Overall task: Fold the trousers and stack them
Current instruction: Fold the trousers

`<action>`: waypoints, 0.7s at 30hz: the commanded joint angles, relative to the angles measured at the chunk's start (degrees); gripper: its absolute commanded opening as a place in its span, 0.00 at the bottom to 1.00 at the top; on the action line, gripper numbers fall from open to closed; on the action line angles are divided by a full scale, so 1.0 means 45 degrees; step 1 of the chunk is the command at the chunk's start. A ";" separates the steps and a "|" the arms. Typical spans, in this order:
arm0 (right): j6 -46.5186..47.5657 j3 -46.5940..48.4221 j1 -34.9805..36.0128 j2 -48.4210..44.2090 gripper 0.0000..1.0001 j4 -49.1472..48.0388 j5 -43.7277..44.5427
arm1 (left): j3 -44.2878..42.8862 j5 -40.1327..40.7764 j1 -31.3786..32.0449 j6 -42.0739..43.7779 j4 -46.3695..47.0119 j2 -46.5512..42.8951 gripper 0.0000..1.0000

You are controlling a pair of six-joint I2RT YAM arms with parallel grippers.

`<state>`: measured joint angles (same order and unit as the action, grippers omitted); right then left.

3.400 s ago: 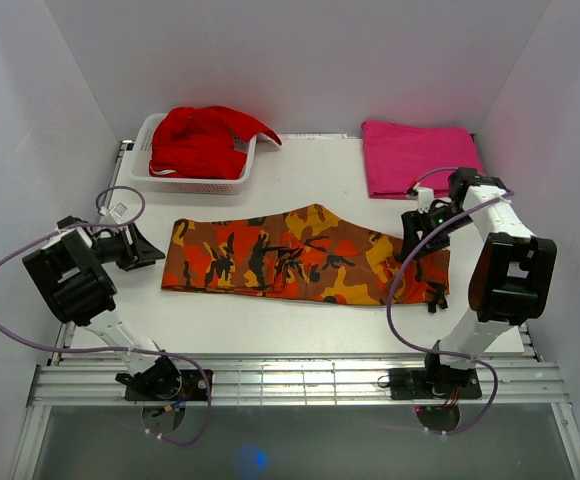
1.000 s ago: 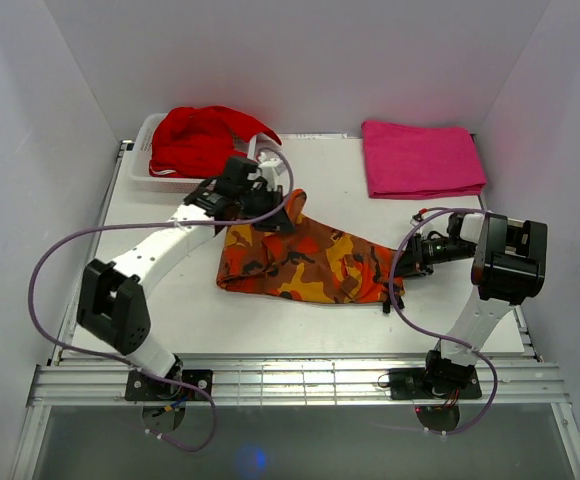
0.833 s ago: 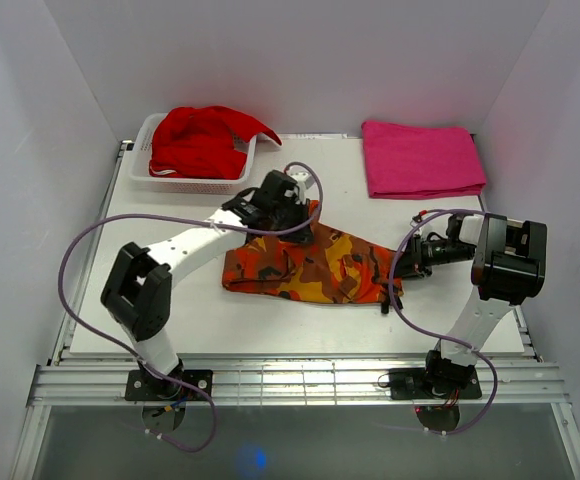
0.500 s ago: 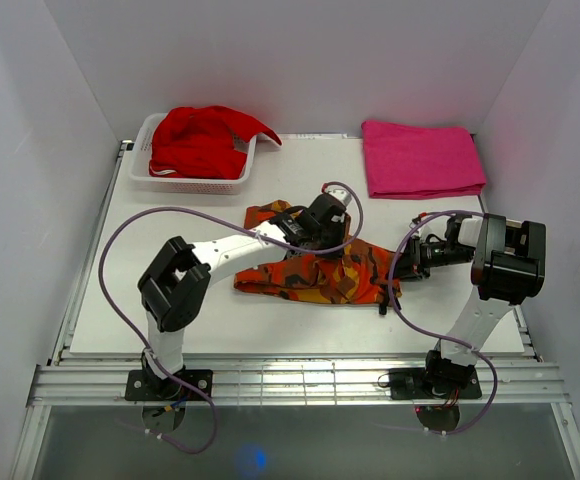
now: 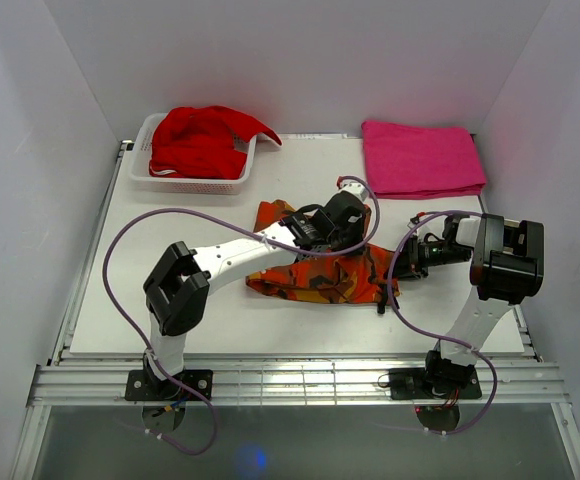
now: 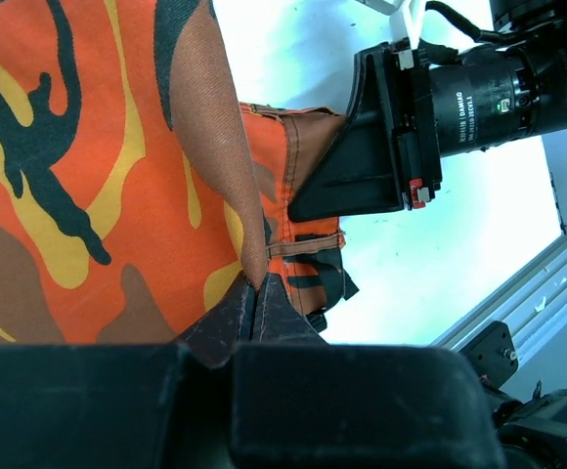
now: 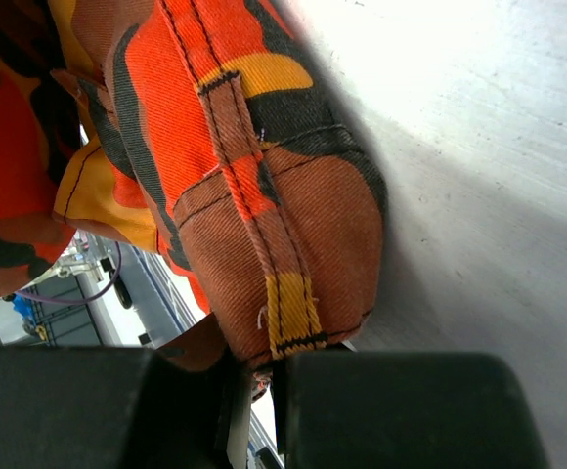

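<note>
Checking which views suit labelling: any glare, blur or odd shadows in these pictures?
Top view: sharp, evenly lit, pink cast on the right wall near the pink cloth. Left wrist: table blown out white, left gripper dark and soft. Right wrist: trousers crisp, their shadow soft on the table, right gripper black, blurred.

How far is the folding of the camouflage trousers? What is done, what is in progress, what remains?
Done: the trousers lie partly doubled over on the table. In hand: the left gripper is shut on one cloth edge, held close to the right gripper, which is shut on the waistband end. Left: lay the fold flat, then stack; nothing is stacked yet.
</note>
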<state>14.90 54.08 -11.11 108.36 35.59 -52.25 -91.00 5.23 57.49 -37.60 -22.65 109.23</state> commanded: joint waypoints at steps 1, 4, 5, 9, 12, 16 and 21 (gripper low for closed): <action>-0.0224 -0.0144 0.0184 -0.0134 0.08 -0.0370 0.0009 | -0.0559 0.0165 0.0055 -0.0159 0.0034 -0.0483 0.00; -0.0341 -0.0144 0.0224 -0.0134 0.08 -0.0488 0.0009 | -0.0928 -0.0108 0.0075 -0.0217 -0.0276 -0.0602 0.00; -0.0361 -0.0144 0.0243 -0.0114 0.08 -0.0488 -0.0010 | -0.1065 -0.0225 0.0094 -0.0256 -0.0394 -0.0563 0.00; -0.0439 -0.0163 0.0282 -0.0192 0.08 -0.0547 0.0009 | -0.2041 -0.0615 0.0250 -0.0490 -0.0863 0.0041 0.00; -0.0497 -0.0183 0.0302 -0.0289 0.08 -0.0585 0.0087 | -0.2550 -0.0636 0.0407 -0.0666 -0.0981 0.0355 0.00; -0.0556 -0.0222 0.0302 -0.0348 0.08 -0.0605 -0.0010 | -0.3290 -0.0579 0.0544 -0.0900 -0.1410 0.1483 0.00; -0.0615 -0.0261 0.0302 -0.0368 0.08 -0.0644 -0.0068 | -0.3527 -0.0713 0.0544 -0.1408 -0.1782 0.2620 0.00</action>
<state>12.36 53.65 -10.41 108.36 33.91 -52.29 -105.25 3.42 59.57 -41.45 -28.47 119.35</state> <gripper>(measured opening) 0.111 0.020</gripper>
